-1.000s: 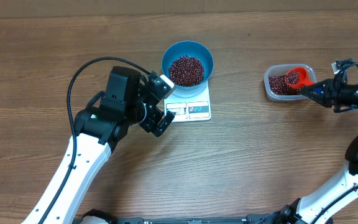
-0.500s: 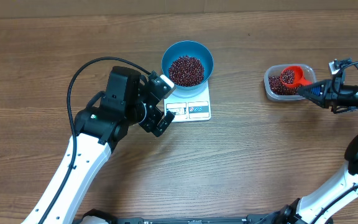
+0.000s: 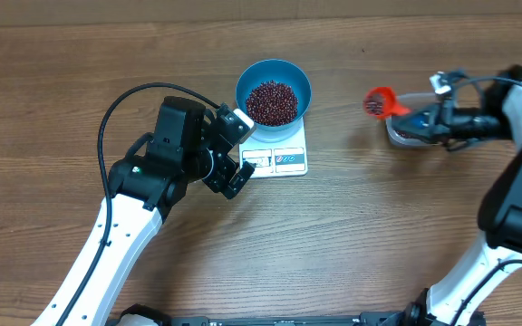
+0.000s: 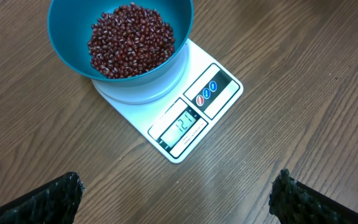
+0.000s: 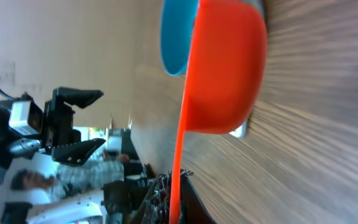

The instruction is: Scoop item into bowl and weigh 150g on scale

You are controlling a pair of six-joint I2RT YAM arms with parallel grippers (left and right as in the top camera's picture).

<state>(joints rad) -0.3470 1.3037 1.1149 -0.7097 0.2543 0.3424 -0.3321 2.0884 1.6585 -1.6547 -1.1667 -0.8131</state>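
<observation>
1. Left gripper spread wide, holding nothing. The round deep blue bowl, heaped with tiny red-brown beans, sits at its 1 o'clock on the flat white scale.
2. Right gripper is clamped on an orange plastic scoop carrying beans, at the bowl's 3 o'clock.

The brown wooden table is matt and streaked with grain. The round blue plastic bowl and flat white plastic scale look smooth. The small red-brown beans have a faint sheen. At three o'clock of the bowl, the orange-red plastic scoop is glossy.
</observation>
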